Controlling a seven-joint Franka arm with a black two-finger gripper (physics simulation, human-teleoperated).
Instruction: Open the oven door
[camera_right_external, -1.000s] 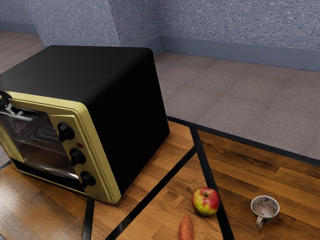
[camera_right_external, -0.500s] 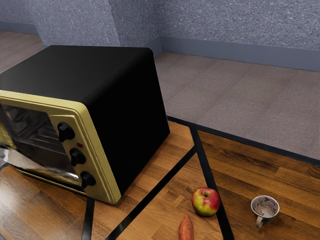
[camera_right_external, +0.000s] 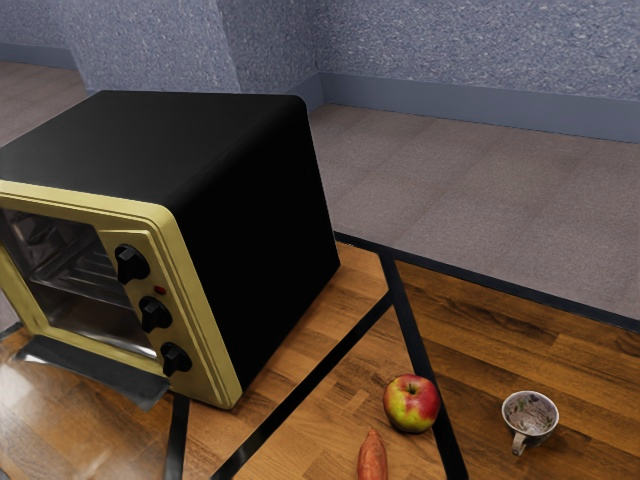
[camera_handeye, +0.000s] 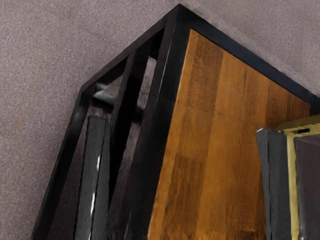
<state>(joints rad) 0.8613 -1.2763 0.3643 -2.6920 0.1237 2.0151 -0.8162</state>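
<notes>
Oven (camera_right_external: 265, 200) mouth: my way in, over lowered door (camera_right_external: 95, 372)
Rack (camera_right_external: 88, 272): obst. inside
Oven–apple (camera_right_external: 411, 405): free surface (camera_right_external: 285, 362) btwn
Apple–cup (camera_right_external: 530, 418): small gap

Wooden table (camera_right_external: 520, 340) with black strips and a black frame.
On it stand an oven (camera_right_external: 265, 240) and an upright cup (camera_right_external: 530, 418); an apple (camera_right_external: 411, 403) lies between them, near a sweet potato (camera_right_external: 372, 457).
</notes>
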